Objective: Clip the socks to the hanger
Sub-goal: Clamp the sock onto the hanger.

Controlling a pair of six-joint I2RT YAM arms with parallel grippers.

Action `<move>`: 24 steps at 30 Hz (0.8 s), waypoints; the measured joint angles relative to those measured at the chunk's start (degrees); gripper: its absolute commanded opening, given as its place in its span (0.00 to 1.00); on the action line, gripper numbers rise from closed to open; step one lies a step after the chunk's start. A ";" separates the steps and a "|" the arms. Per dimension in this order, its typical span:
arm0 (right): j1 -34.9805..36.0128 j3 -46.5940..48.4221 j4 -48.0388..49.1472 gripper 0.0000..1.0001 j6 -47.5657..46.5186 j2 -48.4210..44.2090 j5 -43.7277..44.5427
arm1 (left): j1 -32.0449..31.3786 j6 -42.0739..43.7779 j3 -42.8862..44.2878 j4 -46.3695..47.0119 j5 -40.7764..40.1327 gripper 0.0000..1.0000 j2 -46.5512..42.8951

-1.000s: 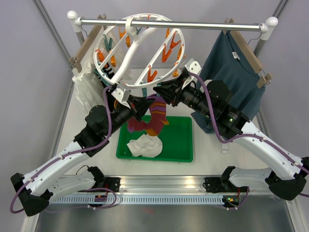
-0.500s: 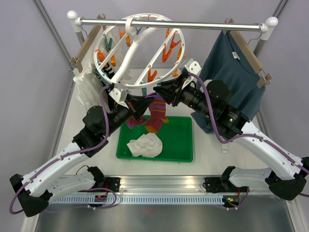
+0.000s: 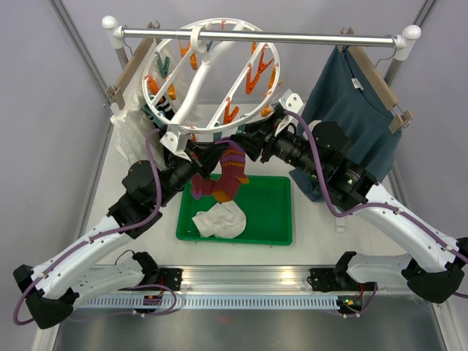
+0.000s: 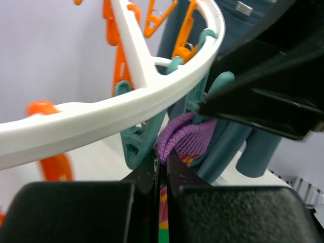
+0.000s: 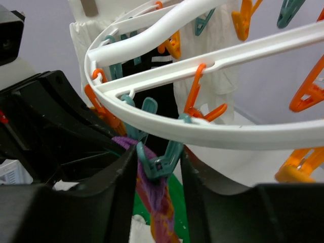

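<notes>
The hanger hangs tilted from the rail, its white ring just above both grippers. My left gripper is shut on the purple cuff of a maroon-and-orange sock, held up under the ring. The cuff pokes out past my left gripper. My right gripper brackets a teal clip, one finger against each handle. That clip bites the sock, which dangles below. White socks lie in the green tray. A black striped sock hangs behind.
Teal-blue trousers hang on a wooden hanger at the right of the rail, close to my right arm. A white sheer garment hangs at the left. Orange clips dangle inside the ring.
My left gripper has lifted the sock up and slightly left, closer to the ring. My right jaws have widened around the teal clip.
</notes>
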 measured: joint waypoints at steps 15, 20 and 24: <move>0.00 -0.90 -10.01 0.71 7.54 -6.88 1.86 | -0.02 -4.74 4.87 -11.26 -21.51 0.02 -0.96; 0.02 -4.31 -11.30 0.70 8.72 -8.90 4.72 | -0.02 -4.94 7.41 -17.00 -28.35 0.02 -1.68; 0.00 -8.79 -12.31 0.69 9.40 -7.96 6.36 | -0.02 -4.92 9.51 -21.20 -34.47 0.02 -2.40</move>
